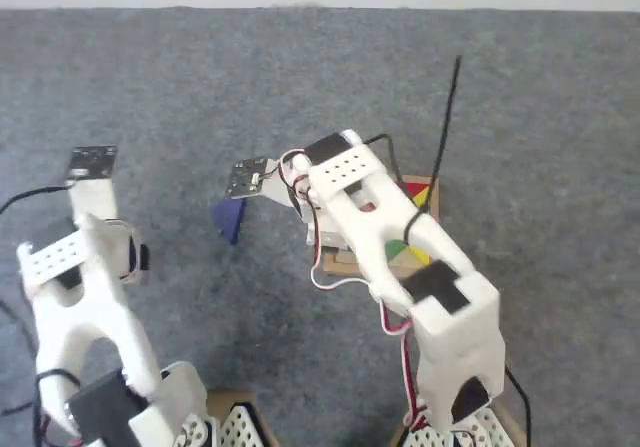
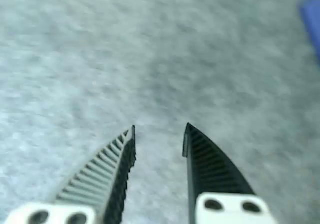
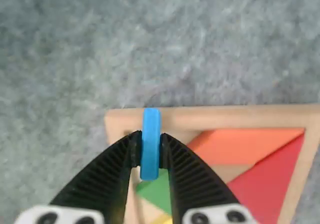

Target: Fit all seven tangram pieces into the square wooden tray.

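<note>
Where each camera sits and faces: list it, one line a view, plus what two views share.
High view: fixed above, looks down over the grey table; shows left arm and right arm.
Left wrist view: on the left arm, looks down at the table; shows the open left gripper.
Right wrist view: on the right arm, looks down at the wooden tray; shows the right gripper shut on a blue piece.
Shared: high and right wrist views both show the wooden tray.
</note>
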Controlling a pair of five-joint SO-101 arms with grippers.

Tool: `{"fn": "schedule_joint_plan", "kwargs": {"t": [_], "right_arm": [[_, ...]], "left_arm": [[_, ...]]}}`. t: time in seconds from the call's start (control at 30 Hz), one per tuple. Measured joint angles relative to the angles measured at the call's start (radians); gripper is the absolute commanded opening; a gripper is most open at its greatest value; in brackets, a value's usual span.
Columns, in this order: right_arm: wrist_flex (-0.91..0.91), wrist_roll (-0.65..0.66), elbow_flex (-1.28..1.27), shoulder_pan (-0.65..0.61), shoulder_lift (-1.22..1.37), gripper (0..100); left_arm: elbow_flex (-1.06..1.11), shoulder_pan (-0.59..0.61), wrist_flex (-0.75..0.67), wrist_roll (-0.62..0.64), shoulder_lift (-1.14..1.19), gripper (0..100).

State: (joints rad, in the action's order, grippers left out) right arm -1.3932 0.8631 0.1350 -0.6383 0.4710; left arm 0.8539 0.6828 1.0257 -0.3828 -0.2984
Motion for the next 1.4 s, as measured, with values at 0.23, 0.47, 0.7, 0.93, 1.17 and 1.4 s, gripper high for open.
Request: {"fn": "schedule_joint_plan", "kwargs": {"t": [0.23,0.47,0.7,0.93,1.17,1.4], "right_arm": [[-0.166,0.000,0.259,-0.026,0.132,0.9],[-0.356,-0.034,0.445,0.061,0.133,0.8],[-0.361,0.043,0.324,0.224,0.074,0.8],[-0.324,0.281,-0.135,0.219,-0.350,0.8],[-0.187,0.391,-0.377,0.221,-0.471,0.8],[-0.086,0.470,-0.385,0.219,-0.407,0.8]], "left_arm": [[0.068,0.009,-0.153,-0.009,0.000,16],[0.087,0.009,-0.187,-0.009,0.000,16],[0.124,-0.069,-0.193,-0.009,0.000,16],[0.130,-0.094,-0.193,-0.009,0.000,16],[0.115,-0.144,-0.101,-0.009,0.000,16],[0.044,-0.212,0.066,-0.005,0.000,16]]}}
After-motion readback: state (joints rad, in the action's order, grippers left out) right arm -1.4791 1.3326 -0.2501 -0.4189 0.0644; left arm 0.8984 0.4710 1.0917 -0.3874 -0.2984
